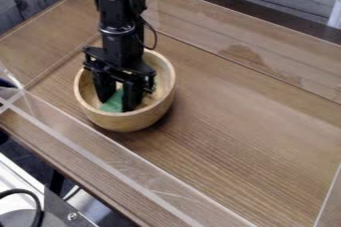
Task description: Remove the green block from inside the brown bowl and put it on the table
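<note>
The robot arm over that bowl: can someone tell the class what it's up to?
The black robot arm is reaching down into the brown bowl, with its gripper closed around the green block. The block is partly hidden by the fingers, so the exact hold is hard to make out. It has yet to be lifted clear: block and fingertips are both inside the bowl, which sits on the wooden table. The job is to get the block out and onto the table.

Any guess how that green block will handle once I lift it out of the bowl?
The green block looks stiff, with no sag showing, so it should probably keep its shape. Being small beside the bowl, it's likely light. It might tip if its ends are unevenly gripped.
</note>
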Available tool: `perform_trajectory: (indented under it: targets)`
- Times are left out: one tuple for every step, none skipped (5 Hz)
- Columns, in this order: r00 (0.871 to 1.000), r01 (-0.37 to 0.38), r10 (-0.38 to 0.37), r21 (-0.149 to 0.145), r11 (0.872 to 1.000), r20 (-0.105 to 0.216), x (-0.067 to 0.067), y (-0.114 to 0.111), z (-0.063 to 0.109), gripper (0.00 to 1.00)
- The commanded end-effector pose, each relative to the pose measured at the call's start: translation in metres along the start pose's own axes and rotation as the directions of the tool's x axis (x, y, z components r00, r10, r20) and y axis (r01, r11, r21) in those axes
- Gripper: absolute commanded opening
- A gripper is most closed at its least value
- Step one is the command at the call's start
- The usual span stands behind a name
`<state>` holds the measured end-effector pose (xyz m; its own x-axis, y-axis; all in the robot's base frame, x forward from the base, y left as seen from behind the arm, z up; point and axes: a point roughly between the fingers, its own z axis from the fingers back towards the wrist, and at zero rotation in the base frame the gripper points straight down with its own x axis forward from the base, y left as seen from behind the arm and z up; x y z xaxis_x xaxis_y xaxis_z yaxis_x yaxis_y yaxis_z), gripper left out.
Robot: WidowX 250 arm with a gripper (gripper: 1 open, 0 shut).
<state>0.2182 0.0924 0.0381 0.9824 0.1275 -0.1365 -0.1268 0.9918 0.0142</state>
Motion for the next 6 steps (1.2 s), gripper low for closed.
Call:
perform_trajectory:
  targets:
    - [0.999,-0.001,0.001,0.005,1.000,0.032,0.005,0.001,0.014,0.00]
    - [0.999,-0.005,0.005,0.000,1.000,0.039,0.005,0.000,0.021,0.00]
    - [0.999,-0.010,0.010,-0.005,1.000,0.044,0.005,-0.001,0.027,0.00]
    - [0.999,-0.016,0.016,-0.010,1.000,0.051,0.006,-0.002,0.034,0.00]
    - [0.998,-0.021,0.022,-0.013,1.000,0.056,0.007,-0.003,0.040,0.00]
    - [0.998,-0.026,0.027,-0.018,0.999,0.062,0.008,-0.004,0.047,0.00]
